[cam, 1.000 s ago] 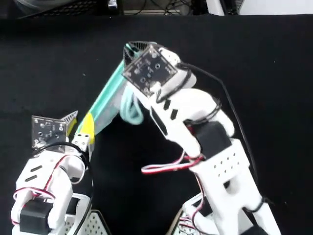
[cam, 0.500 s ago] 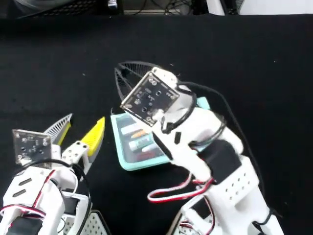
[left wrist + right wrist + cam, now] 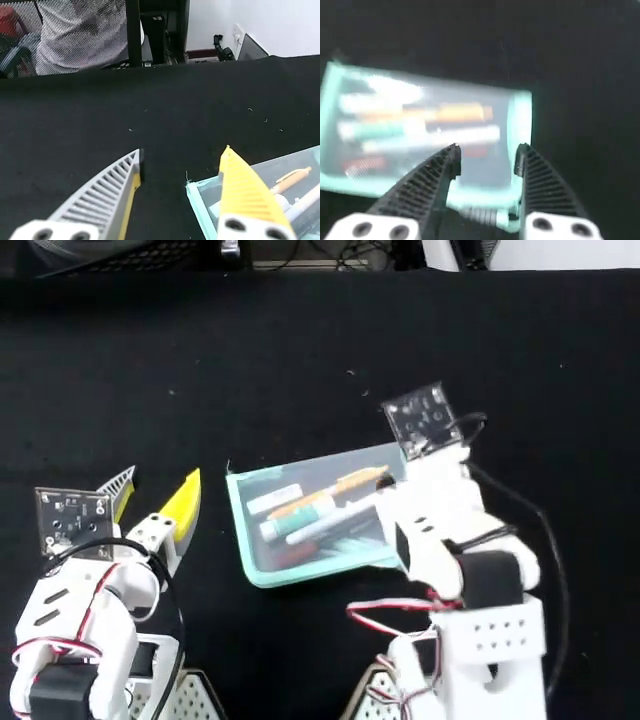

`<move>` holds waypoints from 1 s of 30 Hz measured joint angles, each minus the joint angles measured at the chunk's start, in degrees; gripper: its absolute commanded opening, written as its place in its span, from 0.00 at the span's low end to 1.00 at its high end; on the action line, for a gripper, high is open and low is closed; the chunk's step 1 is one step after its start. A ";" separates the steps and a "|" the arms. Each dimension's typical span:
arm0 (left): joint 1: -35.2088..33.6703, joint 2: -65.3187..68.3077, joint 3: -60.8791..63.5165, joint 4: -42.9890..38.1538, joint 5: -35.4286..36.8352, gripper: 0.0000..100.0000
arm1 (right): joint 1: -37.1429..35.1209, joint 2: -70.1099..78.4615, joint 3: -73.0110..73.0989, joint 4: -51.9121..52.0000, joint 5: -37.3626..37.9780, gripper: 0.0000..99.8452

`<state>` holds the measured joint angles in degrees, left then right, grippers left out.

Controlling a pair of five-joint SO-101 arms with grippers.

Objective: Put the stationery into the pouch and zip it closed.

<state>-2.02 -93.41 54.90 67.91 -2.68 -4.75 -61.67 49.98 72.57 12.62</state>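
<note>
Black cloth table [image 3: 120, 360] spreads flat and matte across my high view. Cables [image 3: 330, 252] lie just past its far edge. From the left wrist view I note a white wall [image 3: 270, 20] beyond the table, with a socket [image 3: 235, 34] low on it and dark plugs beside. A black upright post [image 3: 132, 30] stands next to grey mesh [image 3: 75, 35]. Light is even.

Pouch [image 3: 300, 552] flat on the table [image 3: 300, 360], pens [image 3: 320, 506] inside it, left gripper [image 3: 160, 476] just beside its left end, right gripper [image 3: 488, 148] above its right end
</note>
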 measured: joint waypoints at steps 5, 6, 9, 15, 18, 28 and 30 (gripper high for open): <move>0.00 0.00 0.00 0.00 0.00 0.26 | 6.86 -0.09 11.34 -1.14 4.48 0.20; 0.00 0.00 0.00 0.00 0.00 0.26 | 7.82 -0.09 11.96 -0.97 5.98 0.20; 0.00 0.00 0.00 0.00 0.00 0.26 | 9.58 -0.09 12.04 1.32 11.16 0.20; 0.00 0.00 0.00 0.00 0.26 0.26 | 10.90 0.44 15.30 4.22 18.11 0.20; 0.00 0.00 0.00 0.00 1.41 0.26 | 11.08 4.66 16.35 0.88 17.93 0.20; -0.44 0.00 0.00 0.00 1.67 0.26 | 10.81 28.84 15.91 -18.29 11.25 0.20; -0.44 0.00 0.00 0.00 1.67 0.26 | 10.81 31.47 14.15 -19.87 10.90 0.20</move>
<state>-2.46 -93.41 54.90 67.91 -1.01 6.07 -30.20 64.13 52.70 23.52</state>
